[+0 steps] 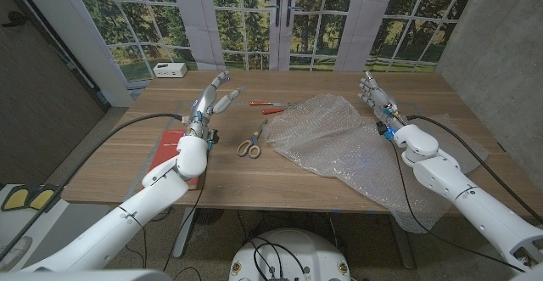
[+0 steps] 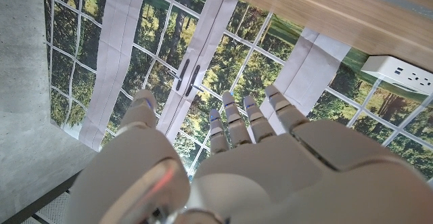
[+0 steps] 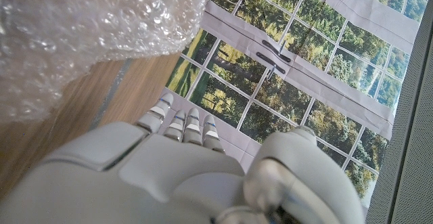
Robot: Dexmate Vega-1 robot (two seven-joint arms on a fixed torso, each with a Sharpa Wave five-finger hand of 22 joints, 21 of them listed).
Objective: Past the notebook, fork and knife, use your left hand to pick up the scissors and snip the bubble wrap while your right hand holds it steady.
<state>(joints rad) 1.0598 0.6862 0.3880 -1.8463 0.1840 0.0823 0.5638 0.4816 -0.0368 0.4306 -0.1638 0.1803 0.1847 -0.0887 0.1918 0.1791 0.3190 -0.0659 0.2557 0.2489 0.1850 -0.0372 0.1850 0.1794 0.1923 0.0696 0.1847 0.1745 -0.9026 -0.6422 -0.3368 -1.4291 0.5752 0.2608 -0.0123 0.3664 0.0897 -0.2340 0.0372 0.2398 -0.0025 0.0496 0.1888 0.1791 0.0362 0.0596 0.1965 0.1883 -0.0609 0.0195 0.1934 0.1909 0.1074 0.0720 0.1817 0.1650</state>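
- Left hand (image 1: 216, 94) is up over the table's far left part, fingers stretched out and apart, nothing in its grasp — the left wrist view has the same hand (image 2: 230, 163) spread wide against the window backdrop, palm empty.
- Right hand (image 1: 376, 97) sits near the table's far right corner, fingers extended and loosely parted, holding nothing; it is just beside the bubble wrap's far right edge, and I cannot tell whether it touches the sheet.
- From the right wrist view, that hand (image 3: 183, 170) reaches out with straight fingers, the bubble wrap (image 3: 88, 34) bunched close by on the wood.
- The scissors (image 1: 251, 143) lie flat in the middle of the table, yellow handles toward the near edge, blades pointing away — just off the bubble wrap's left edge, well apart from both hands.
- The bubble wrap (image 1: 339, 141) spreads across the table's right half, crumpled, its near corner spilling over the near edge.
- A red notebook (image 1: 170, 149) rests by the table's left edge, partly under the left forearm.
- Red-handled cutlery (image 1: 270, 106) lies toward the far edge, between the left hand and the bubble wrap; fork from knife I cannot tell at this size.
- A white power strip (image 1: 170, 70) sits on the table's far left corner.
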